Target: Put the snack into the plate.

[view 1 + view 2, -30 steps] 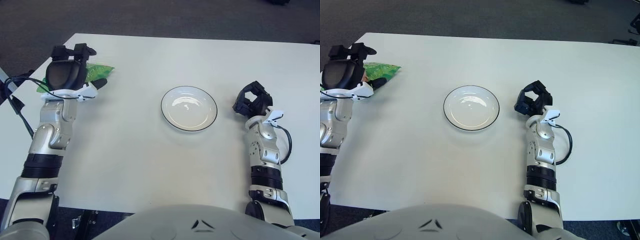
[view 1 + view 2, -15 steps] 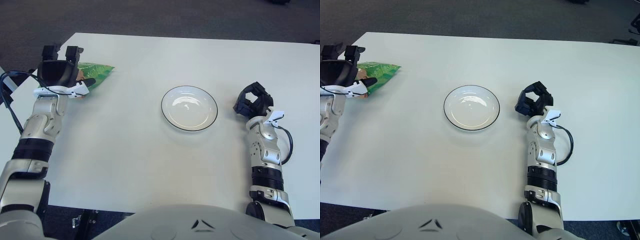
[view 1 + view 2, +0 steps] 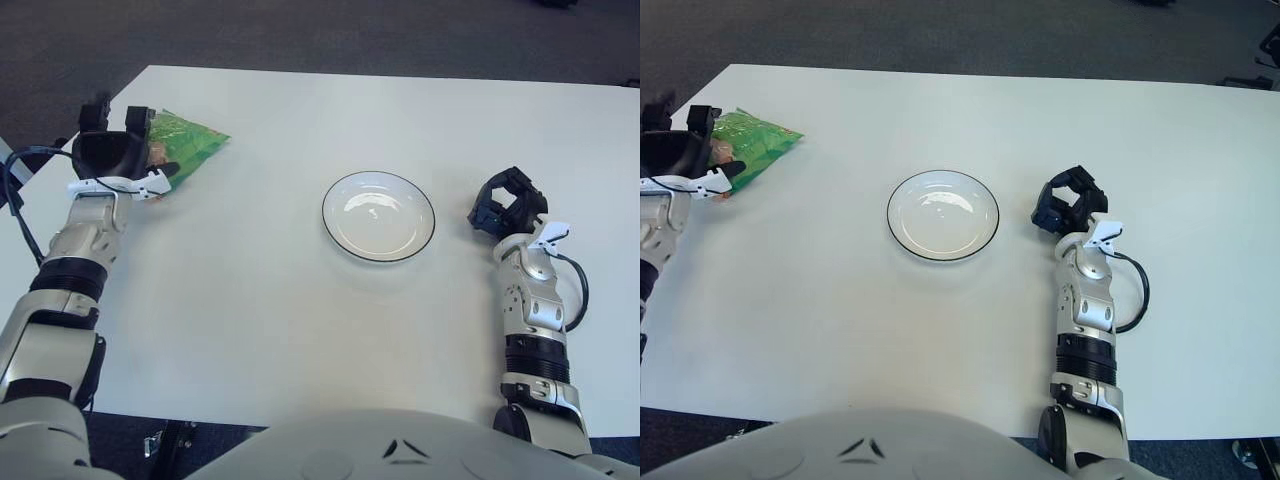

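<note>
The snack is a green bag lying on the white table near its far left corner. My left hand is at the bag's left end, with its fingers spread and its thumb lying against the bag's near edge; it does not grip the bag. The white plate with a dark rim stands empty in the middle of the table, well to the right of the bag. My right hand rests on the table to the right of the plate, fingers curled and holding nothing.
The table's left edge runs close by my left hand, with dark floor beyond it. A black cable hangs beside my left forearm. Bare tabletop lies between bag and plate.
My left hand has moved left and lowered, from over the bag to its left end, so more of the bag shows. The plate and my right hand have not moved.
</note>
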